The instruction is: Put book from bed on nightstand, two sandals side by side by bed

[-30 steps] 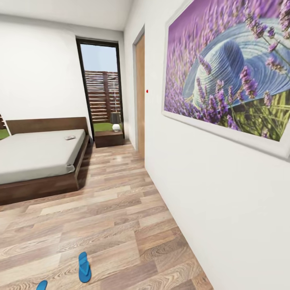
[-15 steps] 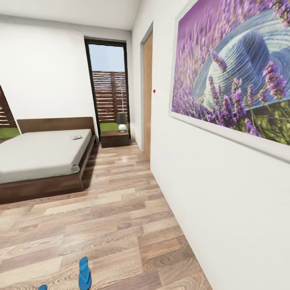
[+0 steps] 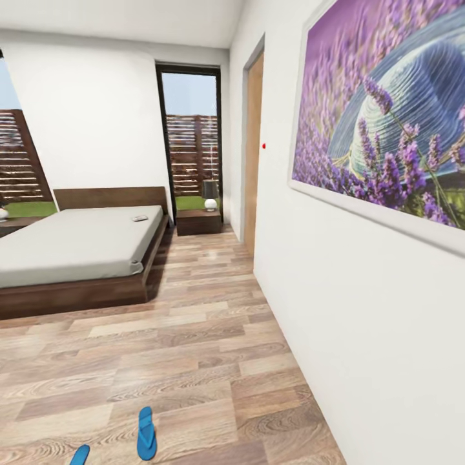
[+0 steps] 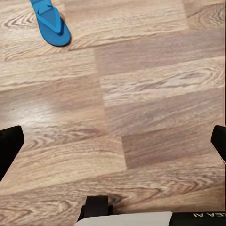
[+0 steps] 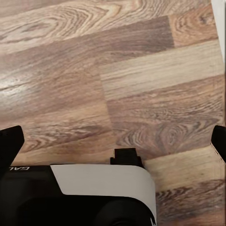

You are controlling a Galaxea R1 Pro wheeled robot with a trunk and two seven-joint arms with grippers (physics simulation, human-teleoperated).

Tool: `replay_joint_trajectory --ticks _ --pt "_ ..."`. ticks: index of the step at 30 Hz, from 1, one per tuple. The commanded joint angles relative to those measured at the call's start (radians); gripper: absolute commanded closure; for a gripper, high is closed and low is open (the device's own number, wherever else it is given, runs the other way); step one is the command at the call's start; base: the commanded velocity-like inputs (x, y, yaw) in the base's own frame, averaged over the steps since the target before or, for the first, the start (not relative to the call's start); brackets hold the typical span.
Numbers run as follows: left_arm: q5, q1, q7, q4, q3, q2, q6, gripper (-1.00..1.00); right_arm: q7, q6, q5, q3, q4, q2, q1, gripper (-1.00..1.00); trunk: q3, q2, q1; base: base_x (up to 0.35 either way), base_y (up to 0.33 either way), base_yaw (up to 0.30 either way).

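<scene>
In the head view the bed (image 3: 71,248) with its grey mattress stands at the left of the bedroom. The book (image 3: 140,218) lies on the mattress near the headboard, small and far off. A dark nightstand (image 3: 198,221) sits right of the bed under the tall window. Two blue sandals lie apart on the wood floor close to me: one sandal (image 3: 146,433) and a second sandal (image 3: 79,455) cut by the frame edge. A sandal (image 4: 51,23) also shows in the left wrist view, well ahead of my open left gripper (image 4: 113,143). My right gripper (image 5: 113,141) hangs open over bare floor.
A white wall with a large lavender painting (image 3: 387,116) and a wooden door (image 3: 253,148) runs along the right. A small lamp (image 3: 210,194) stands on the nightstand. Another low dark cabinet (image 3: 13,225) shows at the far left by a window. Open plank floor lies between me and the bed.
The head view has swung left, so the bed, nightstand and sandals sit further right in the picture. A second window now shows at the left. Nothing in the room has moved.
</scene>
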State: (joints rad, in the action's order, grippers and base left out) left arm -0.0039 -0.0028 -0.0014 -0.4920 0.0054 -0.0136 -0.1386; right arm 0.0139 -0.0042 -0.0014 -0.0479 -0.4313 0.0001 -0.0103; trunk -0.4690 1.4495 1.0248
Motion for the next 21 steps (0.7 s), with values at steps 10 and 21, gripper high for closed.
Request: replay_joint_trajectory --ticks 10,21 --pt "0.0 0.0 0.0 0.0 0.001 0.0 -0.003 -1.0 0.001 0.0 0.0 -0.003 0.0 0.0 0.0 -1.0 -0.001 0.0 0.0 0.2 -0.166 0.003" --pt "0.001 0.0 0.0 0.0 0.001 0.007 -0.004 -1.0 0.001 0.0 -0.001 -0.003 0.0 0.001 0.0 -1.0 -0.001 0.0 0.0 0.121 -0.024 0.0"
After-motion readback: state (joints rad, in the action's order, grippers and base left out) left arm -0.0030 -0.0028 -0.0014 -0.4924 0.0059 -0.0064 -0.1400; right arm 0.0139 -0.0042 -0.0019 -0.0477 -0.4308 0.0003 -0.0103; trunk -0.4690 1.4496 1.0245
